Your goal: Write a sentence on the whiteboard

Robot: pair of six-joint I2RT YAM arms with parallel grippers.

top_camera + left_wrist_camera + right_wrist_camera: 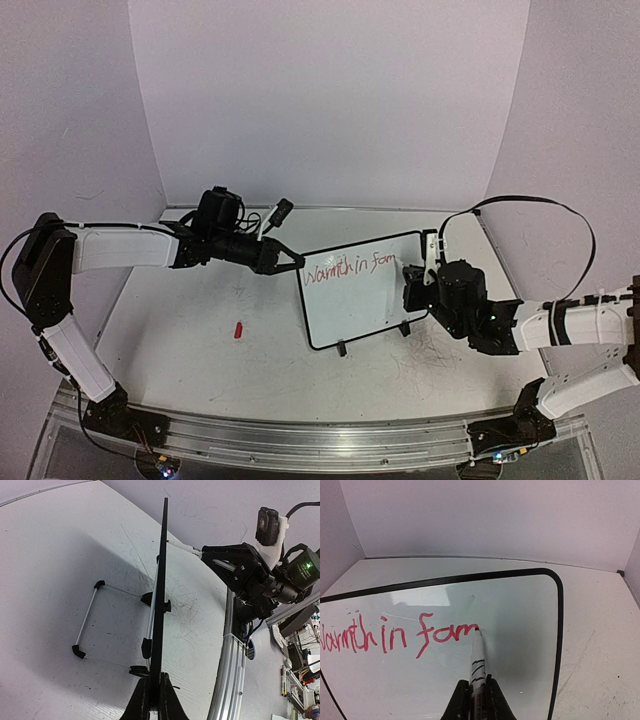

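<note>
The whiteboard (365, 305) stands propped near the middle of the worktop (180, 350), a little toward the right edge. Its long axis runs left to right, with the right end swung slightly toward the far right corner. The writing face leans back and looks toward the near edge. In the left wrist view it appears edge-on as a thin dark line, with a light wire stand (89, 617) behind it.

The board looks thin, stiff and light, and its face is glossy. On so slight a stand it would probably slide or tip under pen pressure, so the frame edge is the sensible place to hold it. The left gripper (297, 264) does exactly that, closed on the board's left edge.

The right gripper (476, 692) is clamped around the lower barrel of a marker (477, 655). The marker is slim and rigid and points away from the gripper toward the board. Its red tip touches the surface just after the last stroke of the sentence (400, 637), which reads "Warmth in fam" in one line across the upper part.

A small red piece (238, 329), likely the marker's cap, lies on the worktop left of the board.
</note>
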